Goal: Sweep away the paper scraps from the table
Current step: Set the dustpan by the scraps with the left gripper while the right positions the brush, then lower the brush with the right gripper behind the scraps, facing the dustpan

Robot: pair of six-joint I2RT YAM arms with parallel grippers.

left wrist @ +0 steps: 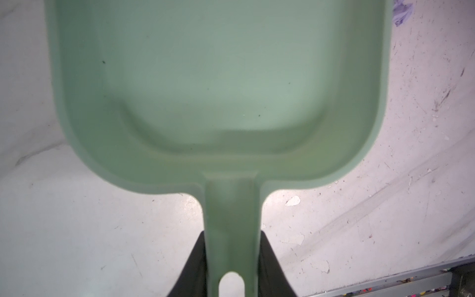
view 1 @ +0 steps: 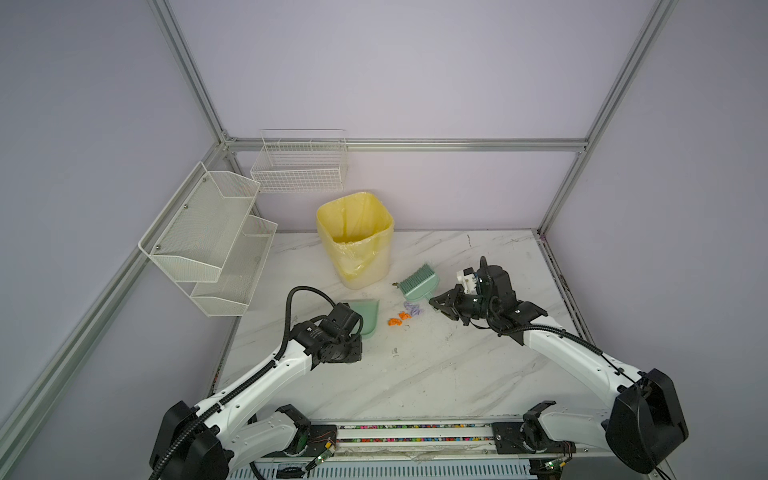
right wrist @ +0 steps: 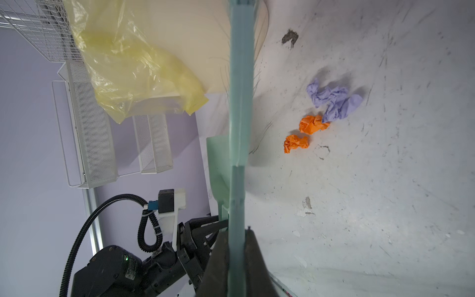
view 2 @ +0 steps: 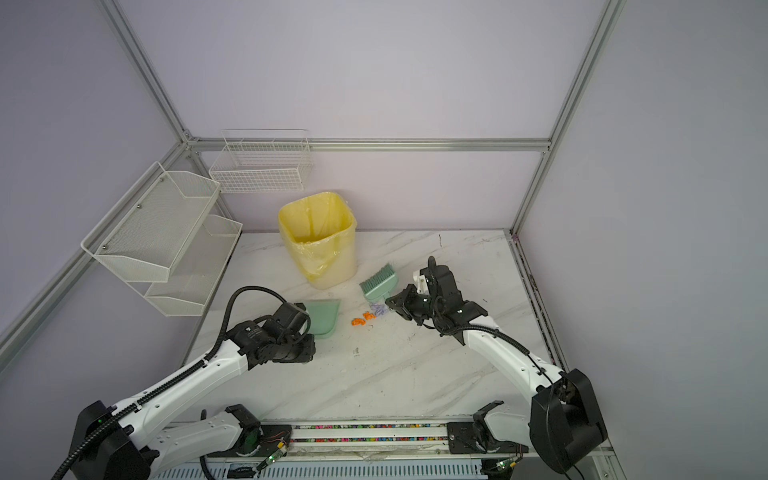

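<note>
My left tool (left wrist: 232, 246) grips the pale-green plastic dustpan (left wrist: 218, 77), right tool (right wrist: 236, 244) the green bristle brush (view 1: 419, 284); sweep pending. Next: brush crumpled orange/lilac paper scraps (right wrist: 312, 124) panward.

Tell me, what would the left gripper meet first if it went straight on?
Probably the bin: the left gripper holds the dustpan, whose mouth points at its base. The scraps lie to the side.

Toward the back of the table (view 1: 415, 374), a bin (view 1: 374, 270); on the walls behind and left of it, a wire basket (view 1: 299, 170) and a mesh shelf (view 1: 208, 237). Just right of and before the bin, a brush (view 1: 419, 284), handle pinched in the right gripper (view 1: 434, 300). Before the brush, the paper scraps (view 1: 404, 316) in a cluster; left of them, near but apart, a dustpan (view 1: 368, 316), handle in the left gripper (left wrist: 232, 234).
</note>
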